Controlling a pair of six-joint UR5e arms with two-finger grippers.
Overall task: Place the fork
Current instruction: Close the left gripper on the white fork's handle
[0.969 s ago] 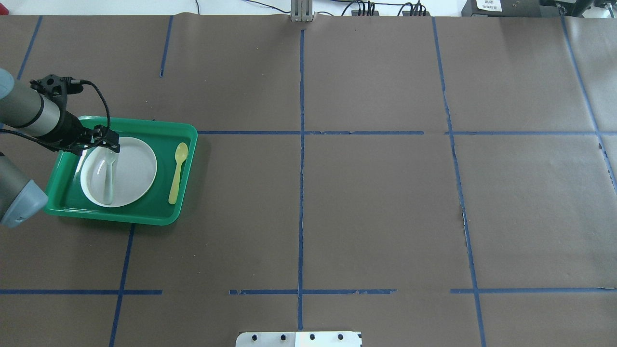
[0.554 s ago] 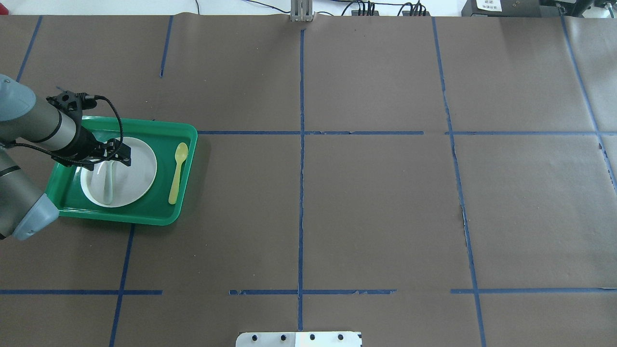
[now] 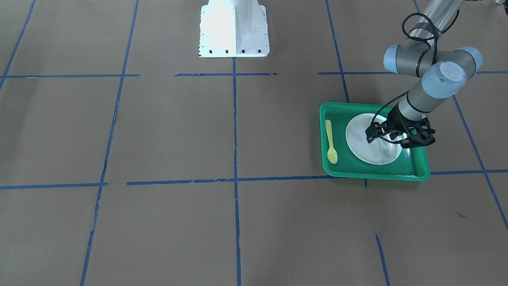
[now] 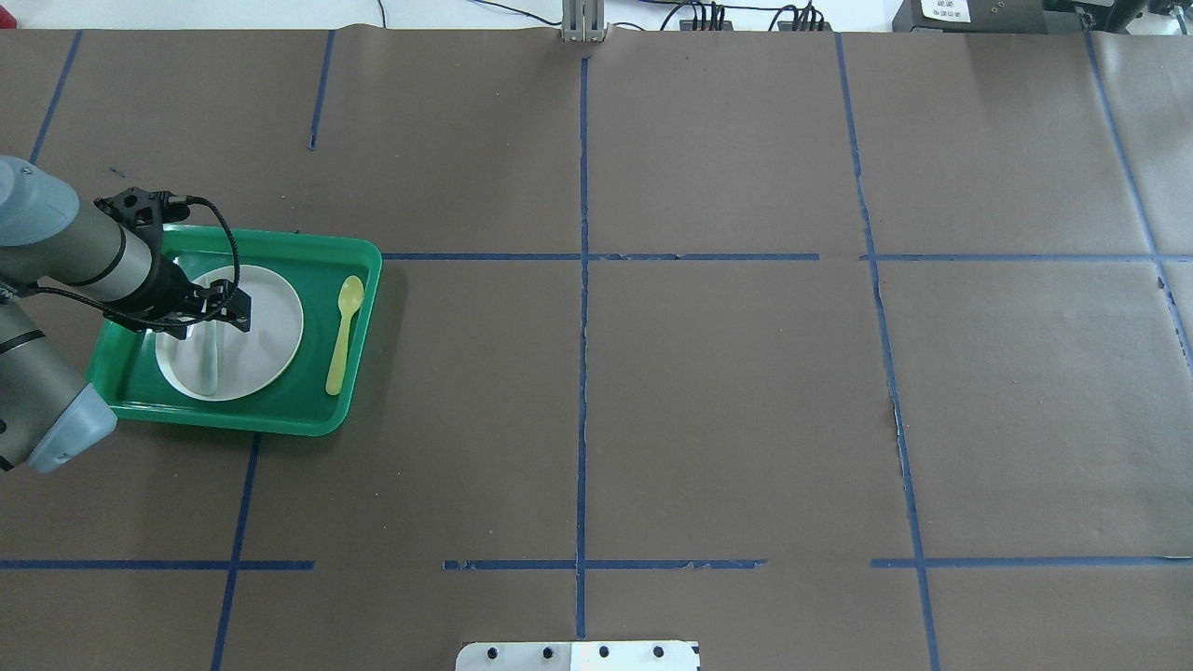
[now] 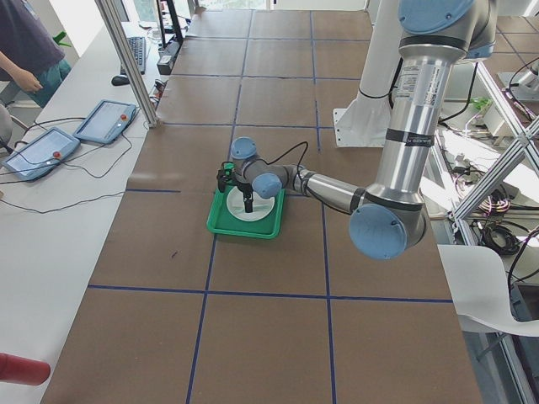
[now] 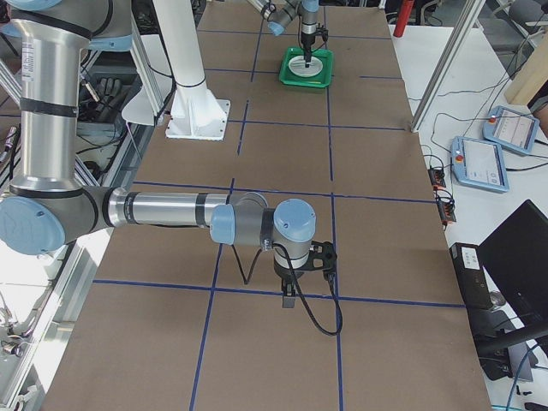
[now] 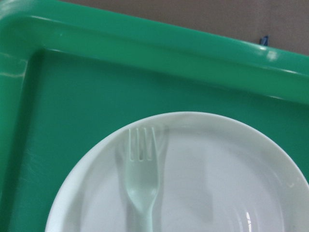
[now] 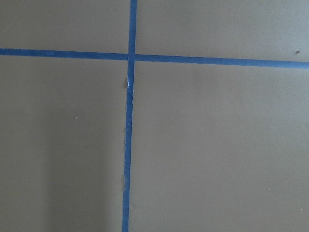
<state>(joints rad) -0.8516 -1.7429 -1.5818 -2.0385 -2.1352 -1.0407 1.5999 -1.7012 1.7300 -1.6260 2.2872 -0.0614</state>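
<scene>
The pale translucent fork (image 7: 142,174) lies flat on the white plate (image 7: 231,183), tines towards the tray's far rim. In the overhead view the fork (image 4: 211,362) lies on the left part of the plate (image 4: 266,326), inside the green tray (image 4: 280,417). My left gripper (image 4: 224,315) hangs just above the plate over the fork's tine end, jaws spread and empty; it also shows in the front view (image 3: 391,140). My right gripper (image 6: 291,295) shows only in the right side view, pointing down over bare table, and I cannot tell its state.
A yellow spoon (image 4: 343,335) lies in the tray to the right of the plate, and also shows in the front view (image 3: 330,141). The brown table carries blue tape lines. The robot's white base plate (image 3: 234,28) stands at mid table edge.
My left gripper has moved from the plate's far-left rim inward over the plate and the fork. The fork, plate and spoon have not moved.
</scene>
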